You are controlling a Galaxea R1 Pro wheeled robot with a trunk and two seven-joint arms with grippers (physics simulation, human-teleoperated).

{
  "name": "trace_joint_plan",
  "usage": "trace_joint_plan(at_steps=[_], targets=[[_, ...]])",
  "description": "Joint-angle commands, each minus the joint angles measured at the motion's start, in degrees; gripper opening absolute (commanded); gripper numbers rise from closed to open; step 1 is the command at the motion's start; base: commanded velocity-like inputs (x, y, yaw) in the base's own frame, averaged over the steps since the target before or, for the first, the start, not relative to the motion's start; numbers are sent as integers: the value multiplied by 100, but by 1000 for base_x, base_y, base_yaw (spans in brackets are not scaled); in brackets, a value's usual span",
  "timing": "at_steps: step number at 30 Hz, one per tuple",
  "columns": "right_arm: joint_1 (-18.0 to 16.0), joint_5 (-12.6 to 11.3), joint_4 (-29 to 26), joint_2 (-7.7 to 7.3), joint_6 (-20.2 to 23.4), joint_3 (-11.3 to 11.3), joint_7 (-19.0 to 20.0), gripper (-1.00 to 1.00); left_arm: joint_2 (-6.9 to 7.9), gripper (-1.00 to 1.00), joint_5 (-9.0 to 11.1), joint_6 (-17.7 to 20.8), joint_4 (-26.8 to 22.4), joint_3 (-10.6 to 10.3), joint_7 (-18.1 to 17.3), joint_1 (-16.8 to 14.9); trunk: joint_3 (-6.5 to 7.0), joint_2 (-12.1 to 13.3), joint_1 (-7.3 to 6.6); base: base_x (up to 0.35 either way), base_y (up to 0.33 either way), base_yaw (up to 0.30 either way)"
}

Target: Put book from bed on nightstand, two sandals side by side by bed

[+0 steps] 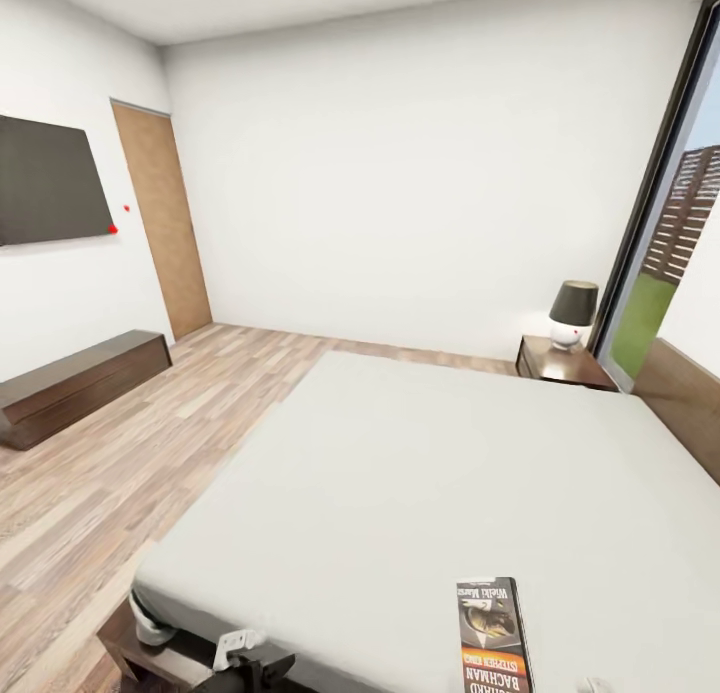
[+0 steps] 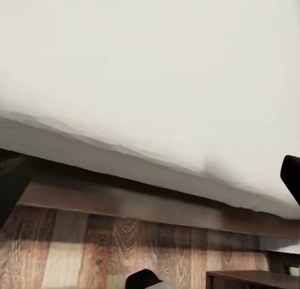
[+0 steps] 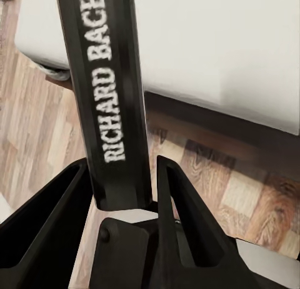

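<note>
While the book [image 3: 109, 95] sits spine-on between my right gripper's [image 3: 122, 195] fingers in the right wrist view, white "RICHARD BACH…" lettering running up it, I judge that gripper clamped on the book: both dark fingers flank the spine with little gap on either side.

From the head camera the book [image 1: 493, 633] shows at about 5 o'clock, over the near edge of the bed [image 1: 430, 473], cover up, orange band toward me. I cannot tell from that view whether it rests on the mattress or is lifted just off it.

Left gripper [image 2: 150, 195]: dark finger shapes at both borders of its wrist picture, wide apart, nothing between them. I read it as open, looking at the mattress side and the dark frame rail above the plank floor [image 2: 94, 245].

Nightstand [image 1: 560, 363] at 1 o'clock, far corner beside the window, a lamp [image 1: 572, 315] with a dark shade standing on it. Well apart from the book, the whole bed between.

Step in hand, as I judge it: carry the book to that nightstand. Notes for doing it well:
- Lift clear of the mattress before driving.
- The hold is on the thin edge only; move slowly so the book does not swing or slip.
- Go round the bed's foot, at 9 o'clock.
- Set down on bare wood in front of the lamp, not against it.
</note>
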Motion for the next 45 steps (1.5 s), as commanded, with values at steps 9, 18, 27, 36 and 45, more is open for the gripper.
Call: trace_joint_plan(at_steps=[9, 18, 27, 36, 45], targets=[[-4, -74, -3, -5, 56, 18, 5, -100, -1, 100, -33, -23, 11, 44, -19, -5, -9, -8, 2, 0, 0, 273], [-4, -74, -2, -7, 56, 18, 5, -100, -1, 100, -33, -25, 11, 44, -12, -6, -9, -8, 2, 0, 0, 273], [-4, -72, 1, -5, 56, 18, -3, -100, -1, 100, -33, -23, 11, 44, -13, -6, -9, -8, 2, 0, 0, 274], [-4, -69, 10, -6, 56, 18, -3, -100, -1, 100, -33, -23, 11, 44, -10, -4, -9, -8, 2, 0, 0, 276], [-4, -67, 10, -5, 56, 20, -3, -100, -1, 100, -33, -23, 11, 44, -13, -3, -9, -8, 2, 0, 0, 277]])
